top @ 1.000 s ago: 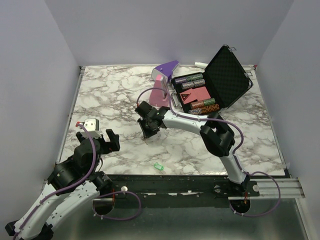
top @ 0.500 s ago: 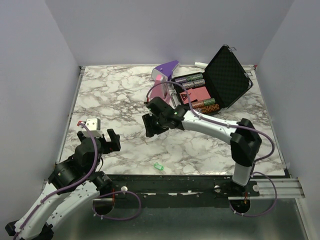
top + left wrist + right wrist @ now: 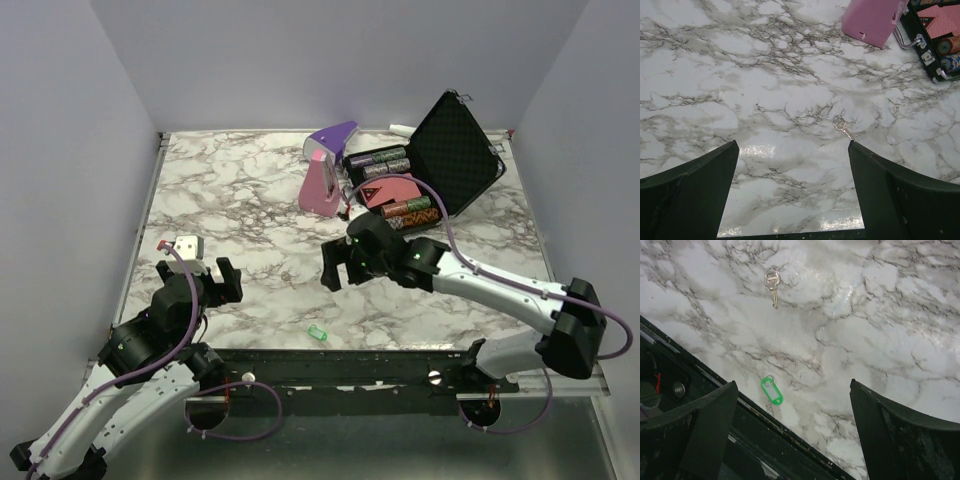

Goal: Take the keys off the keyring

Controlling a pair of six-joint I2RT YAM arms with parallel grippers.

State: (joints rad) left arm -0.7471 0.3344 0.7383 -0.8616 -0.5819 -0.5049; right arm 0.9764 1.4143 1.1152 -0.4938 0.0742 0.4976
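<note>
Right hand (image 3: 333,270) shifted right (jaws apart); silver key (image 3: 772,284) off green-tagged keyring (image 3: 772,391).

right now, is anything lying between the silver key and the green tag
No. In the right wrist view, only bare marble separates the silver key from the green tag; the two lie well apart.

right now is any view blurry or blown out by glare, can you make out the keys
Left wrist: sharp, silver key crisp, mild glare patch on the marble. Right wrist: sharp, key and green tag clear, faint sheen. Top external: even light, soft shadows, tag only a speck.
</note>
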